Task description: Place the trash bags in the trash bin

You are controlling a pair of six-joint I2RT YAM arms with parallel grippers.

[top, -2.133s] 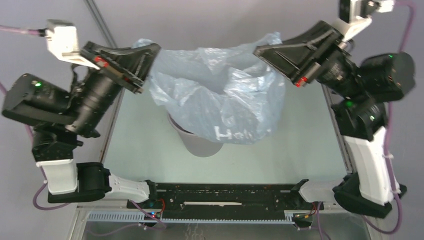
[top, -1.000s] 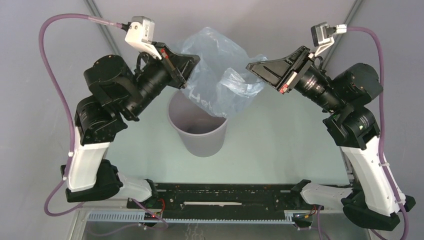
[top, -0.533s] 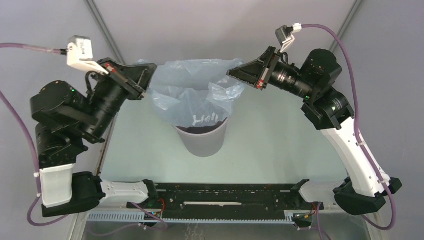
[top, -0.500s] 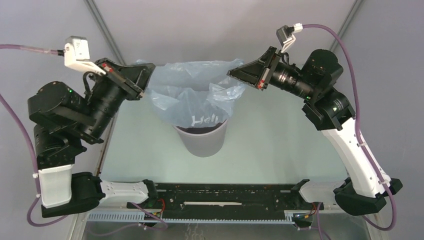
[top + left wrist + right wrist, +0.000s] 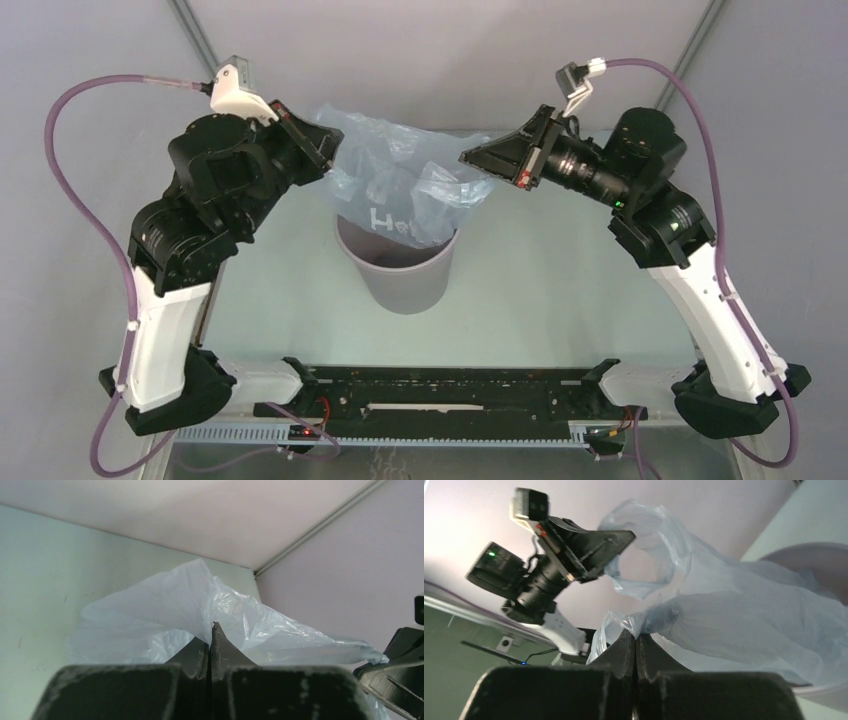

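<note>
Two edges of the trash bag (image 5: pixel 400 190) are pinched by left hand (image 5: pixel 330 152) and right hand (image 5: pixel 466 157), so it is hung spread over the trash bin (image 5: pixel 405 285). Lowering is judged next.

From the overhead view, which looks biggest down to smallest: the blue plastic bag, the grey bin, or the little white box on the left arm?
1. trash bag: largest, though it hangs higher, nearer the camera.
2. trash bin, partly hidden by the bag.
3. white box: clearly smallest.
</note>
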